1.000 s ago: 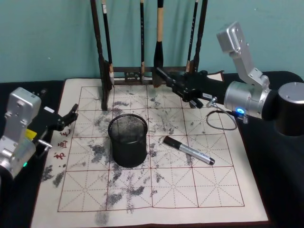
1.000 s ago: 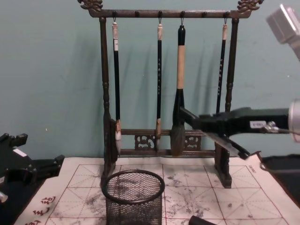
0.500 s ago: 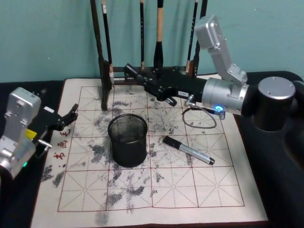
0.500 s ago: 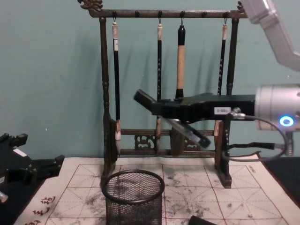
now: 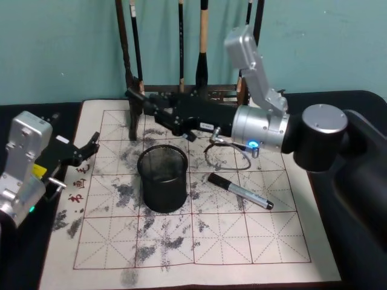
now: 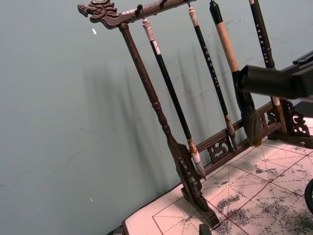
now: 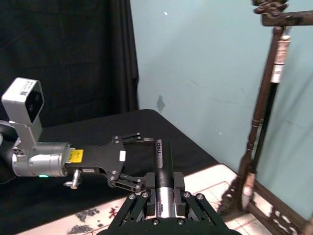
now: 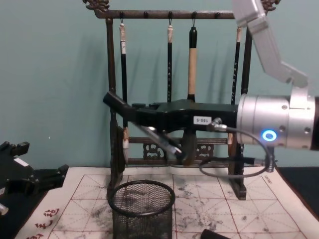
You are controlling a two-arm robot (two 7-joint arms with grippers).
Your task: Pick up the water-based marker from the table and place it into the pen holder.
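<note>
The right pincer point(image 5: 142, 103) is seen raised off the mat at the 12 o'clock side of the pen holder point(image 5: 162, 178), close in front of the brush rack point(image 5: 132, 72) and clear of the holder's rim. It is clenched on a marker point(image 7: 164, 169), whose silver barrel is gripped between the fingers. From the chest, this marker point(image 8: 160, 140) is seen slanting under the pincer, above the holder and apart from it.

The pen holder stands upright near the middle of the ink-stained calligraphy mat point(image 5: 272, 241), which is spread on the dark counter point(image 5: 36, 112). A second marker point(image 5: 240, 191) is seen lying flat on the mat at about 3 o'clock from the holder, near it but not touching.

The left pincer point(image 5: 91, 149) is parked at the mat's 9 o'clock edge, its fingers spread and nothing between them.
</note>
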